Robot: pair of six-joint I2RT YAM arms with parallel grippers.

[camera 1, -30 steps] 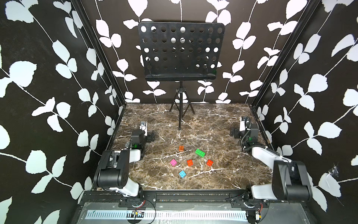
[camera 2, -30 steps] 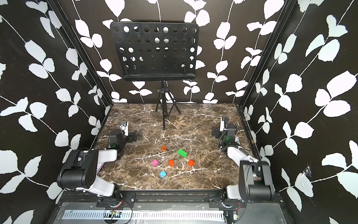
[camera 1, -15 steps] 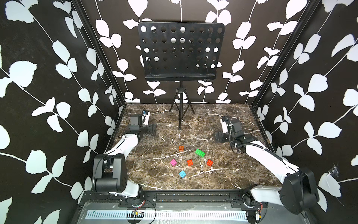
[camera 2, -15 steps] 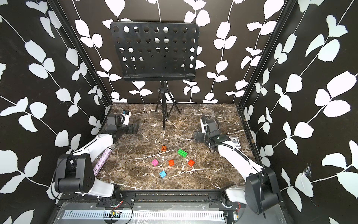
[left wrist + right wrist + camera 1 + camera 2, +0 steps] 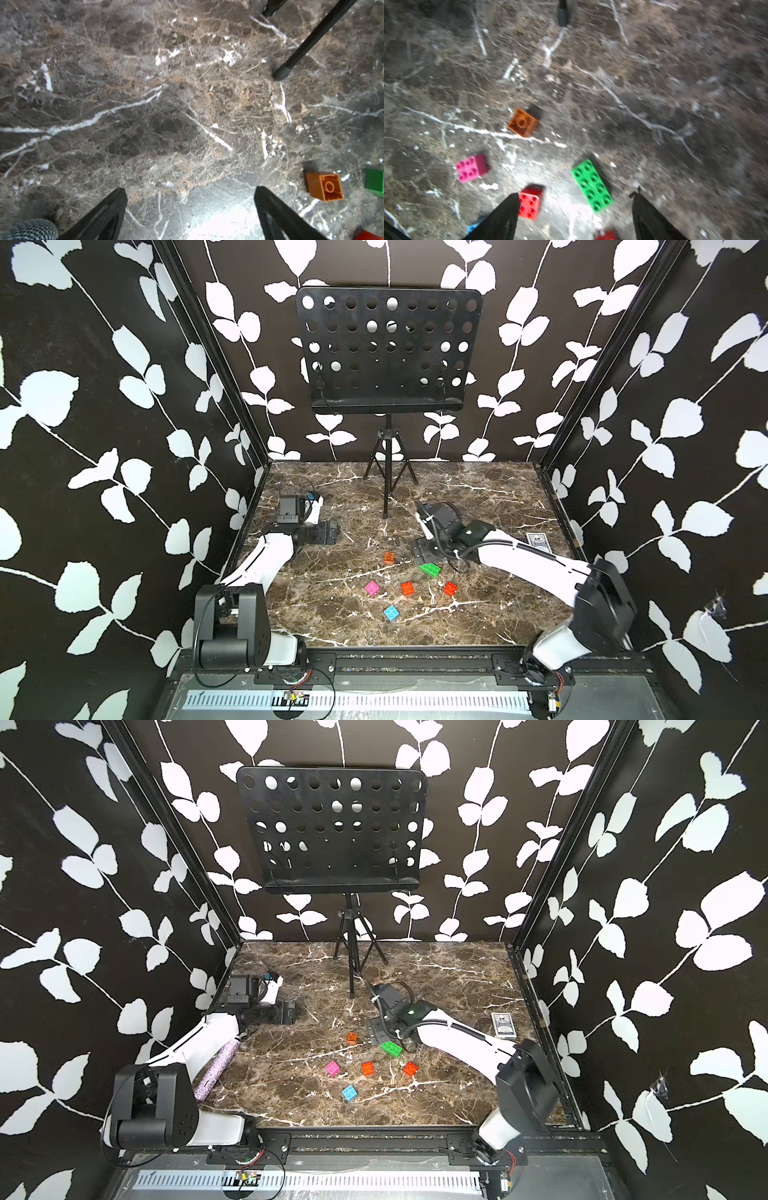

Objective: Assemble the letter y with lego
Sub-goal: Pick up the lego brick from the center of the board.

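Note:
Six lego bricks lie apart on the marble table, and no letter y is in view. In both top views I see the brown-orange (image 5: pixel 389 558), green (image 5: pixel 430 569), pink (image 5: pixel 372 588), orange-red (image 5: pixel 407 588), red (image 5: pixel 449 588) and light blue (image 5: pixel 391 612) bricks. My right gripper (image 5: pixel 424 551) hovers open just behind the green brick (image 5: pixel 591 186), which lies ahead between its fingers (image 5: pixel 506 214) beside the orange-red brick (image 5: pixel 529 205). My left gripper (image 5: pixel 322 533) stands open and empty (image 5: pixel 190 191) at the left. The brown-orange brick (image 5: pixel 324 186) lies studs down.
A black music stand (image 5: pixel 386 489) rises at the back middle, one leg (image 5: pixel 311 39) near the left gripper. A blue-patterned card box (image 5: pixel 538 541) lies at the right. A purple glitter roll (image 5: pixel 216 1067) lies by the left arm. Black leaf-patterned walls enclose three sides.
Both arms have unfolded from the table's sides. The right gripper swung in to the green brick and its jaws narrowed slightly. The left gripper moved back, then turned inward, and stays wide.

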